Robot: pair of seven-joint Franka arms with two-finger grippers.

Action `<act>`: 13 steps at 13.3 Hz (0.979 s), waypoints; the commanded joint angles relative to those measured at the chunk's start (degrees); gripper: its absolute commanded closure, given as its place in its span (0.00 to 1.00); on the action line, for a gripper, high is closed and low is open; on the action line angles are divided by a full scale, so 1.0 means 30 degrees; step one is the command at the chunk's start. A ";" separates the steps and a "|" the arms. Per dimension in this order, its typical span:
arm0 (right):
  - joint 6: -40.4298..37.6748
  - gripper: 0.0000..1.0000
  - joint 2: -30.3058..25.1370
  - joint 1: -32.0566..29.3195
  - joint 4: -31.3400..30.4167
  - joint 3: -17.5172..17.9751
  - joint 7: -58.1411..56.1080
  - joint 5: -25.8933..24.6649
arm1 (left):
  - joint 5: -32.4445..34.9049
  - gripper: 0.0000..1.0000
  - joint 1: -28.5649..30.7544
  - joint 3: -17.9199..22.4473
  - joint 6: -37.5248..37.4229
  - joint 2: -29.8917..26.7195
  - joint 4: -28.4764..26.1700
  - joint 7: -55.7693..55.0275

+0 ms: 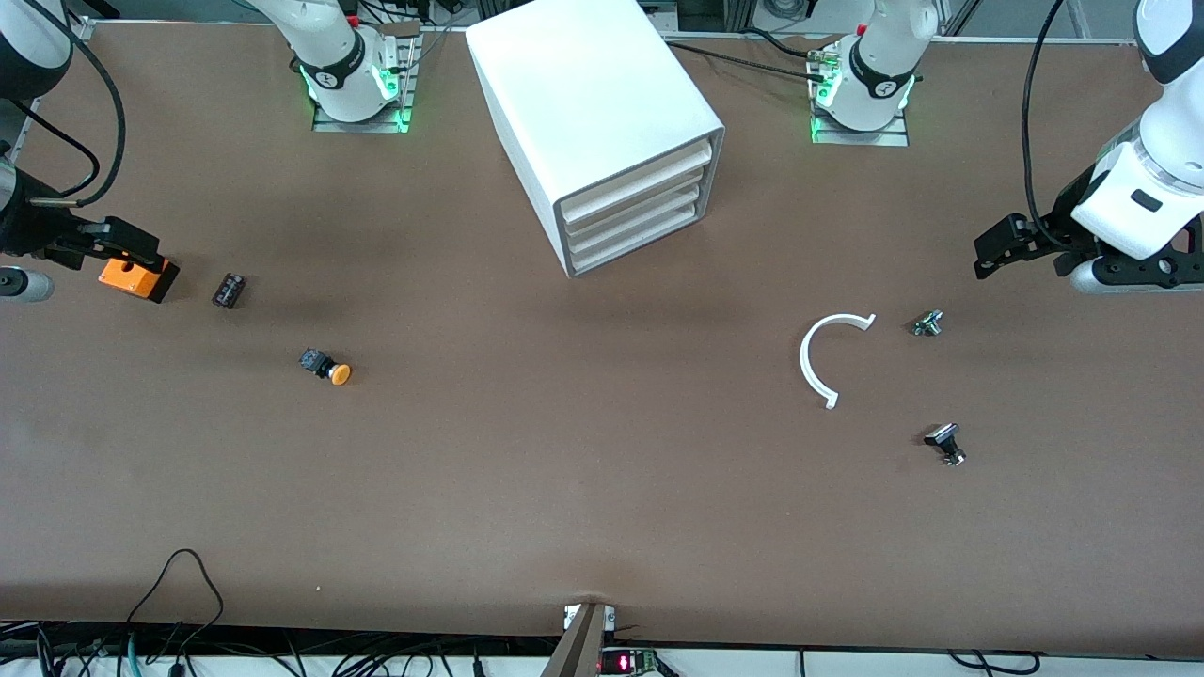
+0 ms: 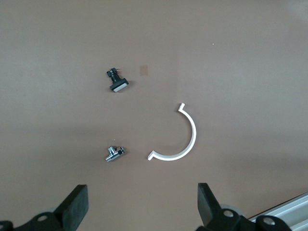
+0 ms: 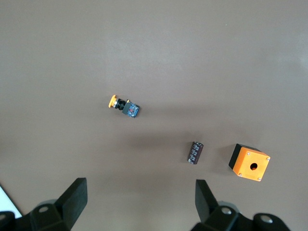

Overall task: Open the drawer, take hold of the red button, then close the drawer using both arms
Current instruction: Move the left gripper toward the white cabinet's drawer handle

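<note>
The white cabinet [image 1: 593, 103] stands between the two arm bases, and its drawers [image 1: 640, 212] are all pushed in. The button is in plain view. My left gripper [image 1: 990, 252] [image 2: 143, 207] hangs open over the table at the left arm's end, with nothing between its fingers. At the right arm's end my right gripper [image 1: 132, 246] [image 3: 141, 204] hangs open and empty, high above the table. Both grippers are well away from the cabinet.
An orange-capped button [image 1: 327, 367] [image 3: 123, 107], a small black part [image 1: 229, 290] [image 3: 195, 152] and the orange box [image 3: 249, 162] lie toward the right arm's end. A white C-shaped ring [image 1: 828, 357] [image 2: 185, 144], a metal part [image 1: 928, 323] [image 2: 114, 153] and a black-and-silver part [image 1: 945, 444] [image 2: 117, 83] lie toward the left arm's end.
</note>
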 commanded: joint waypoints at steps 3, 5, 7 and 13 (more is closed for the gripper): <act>-0.0258 0.01 -0.0049 -0.0052 0.0230 0.0086 0.0037 0.0155 | -0.0222 0.00 0.0466 -0.0133 -0.0450 0.0245 0.0623 0.0525; -0.0258 0.01 -0.0049 -0.0052 0.0172 0.0086 0.0037 0.0155 | -0.0251 0.00 0.0407 -0.0279 -0.0537 0.0453 0.0920 0.0379; -0.0258 0.01 -0.0049 -0.0052 0.0230 0.0086 0.0037 0.0155 | -0.0164 0.00 0.0378 -0.0309 -0.0538 0.0540 0.0950 0.0436; -0.0258 0.01 -0.0049 0.0036 0.0230 0.0086 0.0008 0.0125 | 0.0012 0.00 0.0231 -0.0397 -0.0802 0.1092 0.0950 0.0465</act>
